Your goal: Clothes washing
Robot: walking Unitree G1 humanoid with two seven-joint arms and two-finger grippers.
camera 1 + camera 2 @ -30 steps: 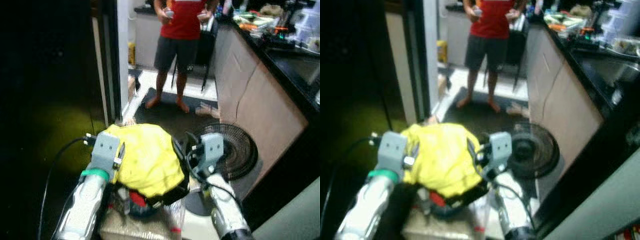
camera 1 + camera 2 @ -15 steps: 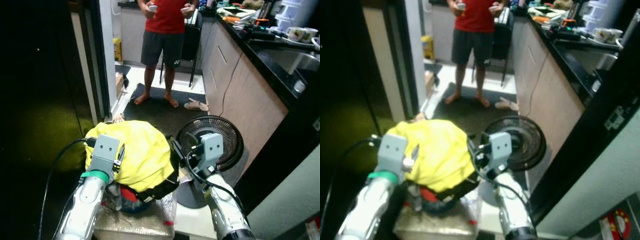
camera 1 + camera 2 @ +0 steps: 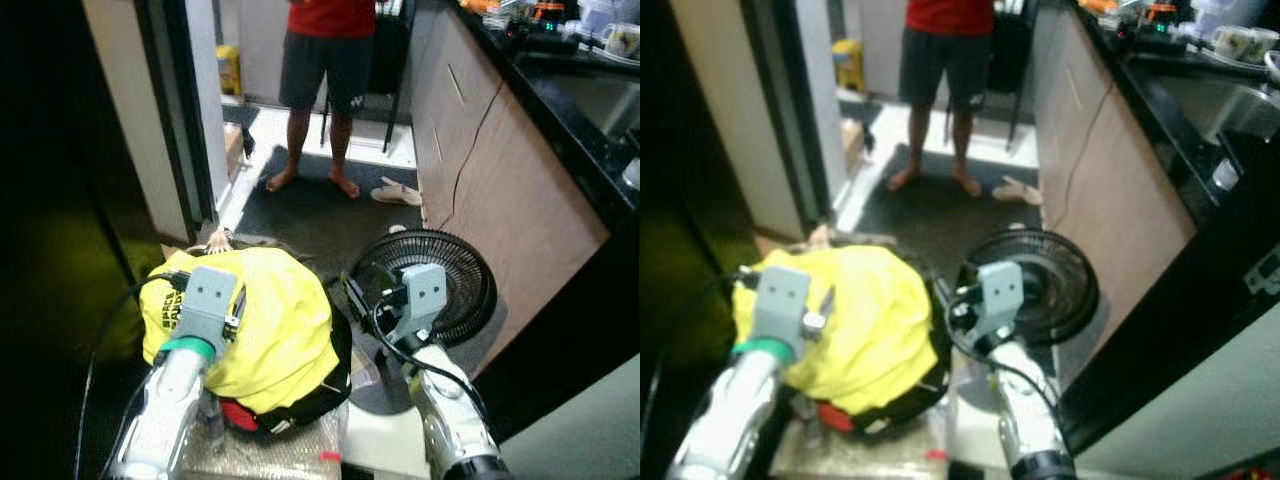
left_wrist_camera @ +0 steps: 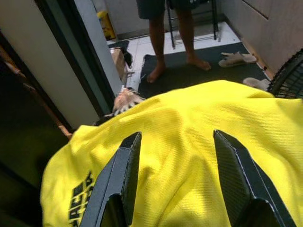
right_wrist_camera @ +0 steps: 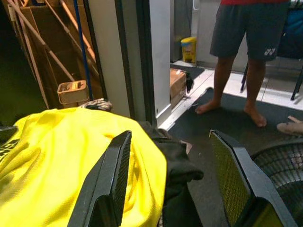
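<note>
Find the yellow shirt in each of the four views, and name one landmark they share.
Left eye view: yellow shirt low, left of centre.
Right eye view: low and left.
Left wrist view: under that gripper's fingers.
Right wrist view: lower left corner.
Shared landmark: the person's bare legs on the dark mat.

Black block lettering runs down the yellow shirt [image 3: 262,325] — it sits on the fold just beside the left gripper [image 4: 173,177], on the outer side of its fingers, and the letters are cut off and too blurred to spell out. Over past the right gripper [image 5: 170,182], well ahead of its fingers, the person's dark shorts [image 5: 249,22] carry a small white logo near the hem — too small to read.
</note>
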